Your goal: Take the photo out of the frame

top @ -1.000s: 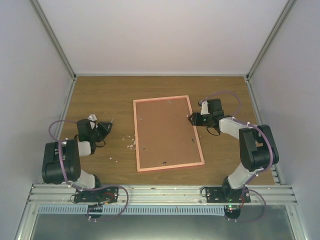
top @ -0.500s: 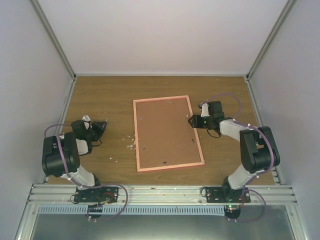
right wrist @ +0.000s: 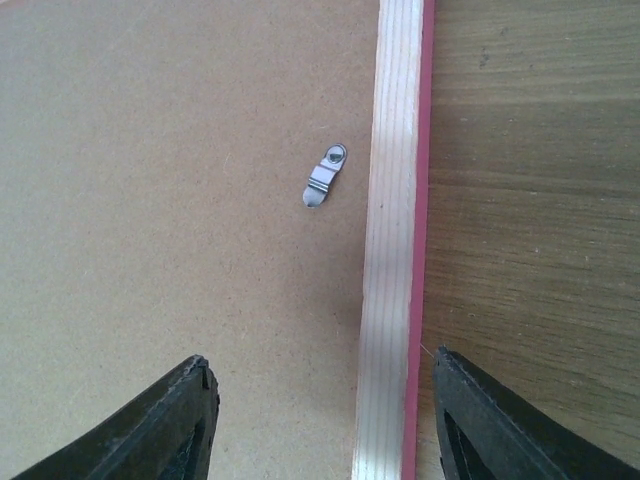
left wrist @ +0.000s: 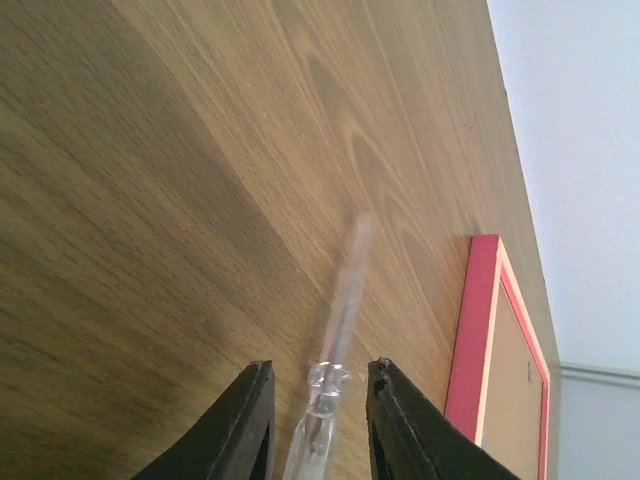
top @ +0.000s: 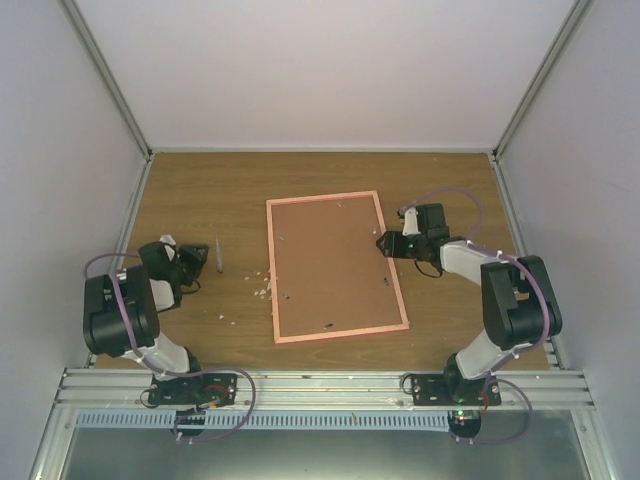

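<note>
We log the frame (top: 336, 266) back-up, centred on the bench (top: 200, 190), right pincer (top: 381, 243) wide astride its right rail, left pincer (left wrist: 318, 368) narrowly parted around a clear rod (left wrist: 345, 290), well apart from the left rail.

No words, nos. or signs can be read anywhere: not on the frame (top: 335, 265), not on the desk (top: 200, 190).
</note>
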`<state>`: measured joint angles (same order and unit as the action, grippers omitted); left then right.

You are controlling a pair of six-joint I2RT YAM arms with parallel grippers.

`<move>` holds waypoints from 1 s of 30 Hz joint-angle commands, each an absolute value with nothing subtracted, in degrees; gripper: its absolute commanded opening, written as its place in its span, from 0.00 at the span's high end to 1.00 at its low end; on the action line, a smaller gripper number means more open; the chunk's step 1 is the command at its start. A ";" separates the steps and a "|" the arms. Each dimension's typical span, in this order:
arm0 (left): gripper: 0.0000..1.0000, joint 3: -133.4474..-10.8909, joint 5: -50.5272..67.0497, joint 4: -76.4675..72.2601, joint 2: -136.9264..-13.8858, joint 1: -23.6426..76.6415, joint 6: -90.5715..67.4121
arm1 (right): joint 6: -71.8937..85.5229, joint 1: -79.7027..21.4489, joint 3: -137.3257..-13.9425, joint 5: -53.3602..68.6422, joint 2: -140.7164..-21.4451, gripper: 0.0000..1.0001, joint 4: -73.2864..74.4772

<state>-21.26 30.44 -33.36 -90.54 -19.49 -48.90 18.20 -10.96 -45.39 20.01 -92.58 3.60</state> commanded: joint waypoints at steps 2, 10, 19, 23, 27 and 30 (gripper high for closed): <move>0.67 -21.33 27.11 -30.96 -87.23 -20.52 -47.71 | 17.23 -10.66 -44.31 19.83 -90.43 0.39 3.89; 0.56 -23.86 23.06 -18.97 -79.19 -19.34 -43.60 | 17.21 -10.71 -44.47 17.32 -89.40 0.39 7.07; 0.41 -27.91 16.76 -3.74 -69.94 -4.11 -36.11 | 17.42 -11.07 -44.04 16.49 -88.93 0.38 10.56; 0.37 -29.23 15.42 1.71 -69.45 4.59 -33.54 | 17.55 -11.29 -43.89 15.41 -88.54 0.38 11.99; 0.35 -29.31 13.62 4.98 -69.81 11.55 -32.39 | 17.74 -11.46 -43.69 15.33 -88.85 0.37 12.46; 0.35 -28.97 13.73 5.67 -70.93 15.26 -32.00 | 17.97 -11.69 -43.85 15.30 -88.99 0.37 12.59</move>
<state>-28.38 15.86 2.81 -70.39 11.49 -34.39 18.22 -11.22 -44.36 16.38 -89.89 11.57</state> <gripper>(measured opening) 0.651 0.628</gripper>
